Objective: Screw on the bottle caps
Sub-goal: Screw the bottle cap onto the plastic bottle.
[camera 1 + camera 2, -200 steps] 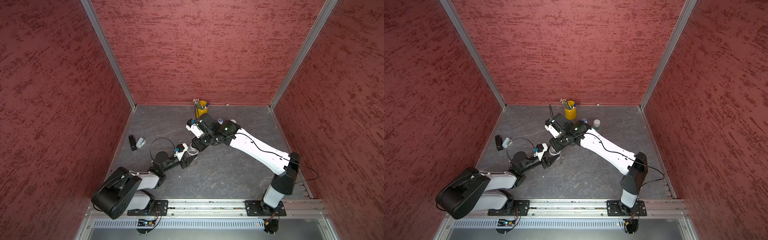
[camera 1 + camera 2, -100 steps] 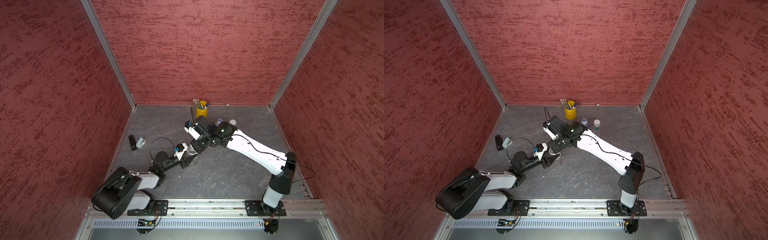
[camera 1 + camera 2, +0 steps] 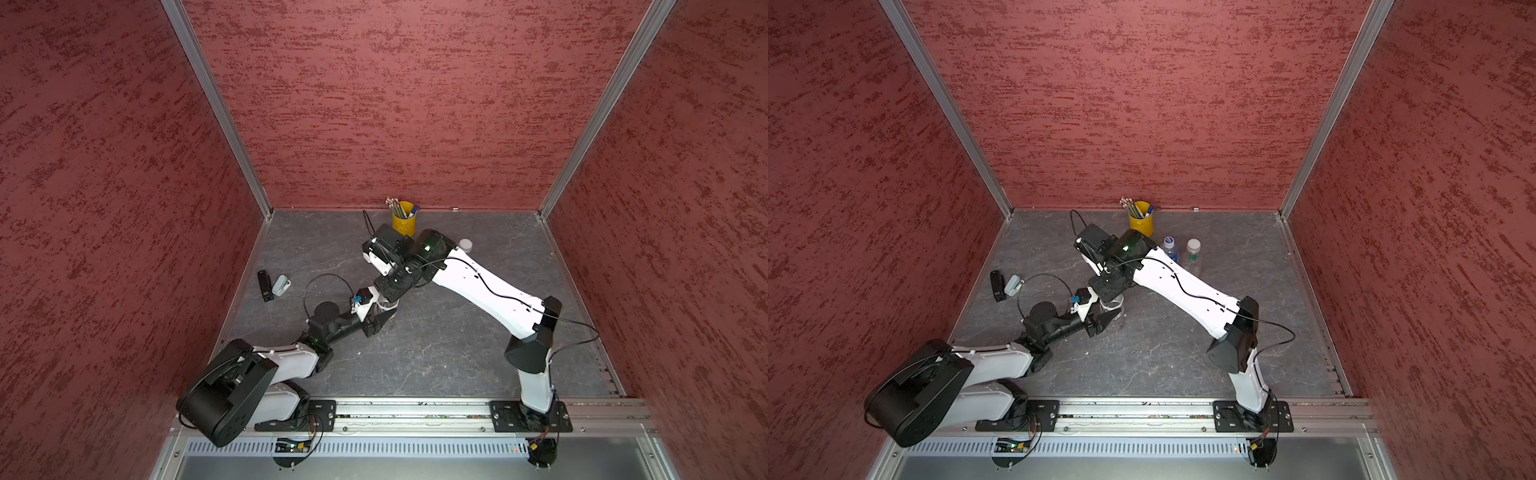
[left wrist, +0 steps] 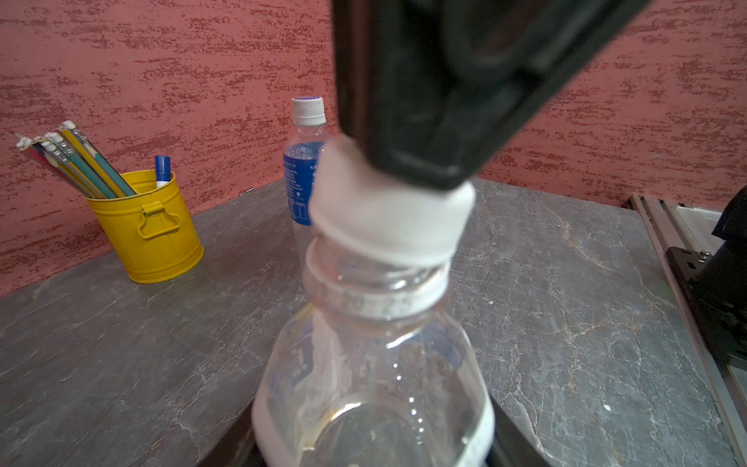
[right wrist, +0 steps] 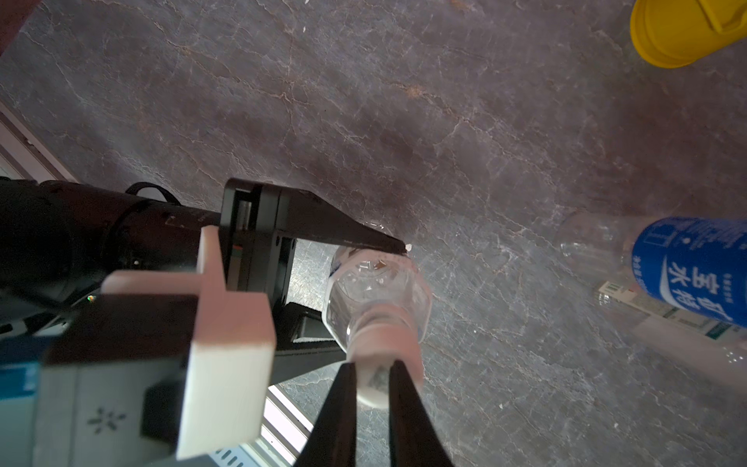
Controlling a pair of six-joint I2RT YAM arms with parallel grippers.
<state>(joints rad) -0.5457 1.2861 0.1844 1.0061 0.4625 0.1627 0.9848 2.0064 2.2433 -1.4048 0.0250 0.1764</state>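
On top of cap (image 4: 388,210), right gripper (image 5: 374,366); left gripper (image 5: 366,297) around bottle (image 4: 376,384); grey tabletop (image 3: 436,353), red walls (image 3: 395,104).

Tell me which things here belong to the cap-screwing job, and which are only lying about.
Job: clear bottle in the left gripper; white cap under the right gripper; blue-labelled bottle and green-necked bottle, both capped.
Lying about: yellow pencil cup; black object and grey object, side by side.

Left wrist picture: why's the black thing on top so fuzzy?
Left wrist view: the black right gripper and the round white plastic cap under it sit very near the lens, so they blur; the yellow metal pencil cup looks crisp. Right wrist view: that cap blurs too.
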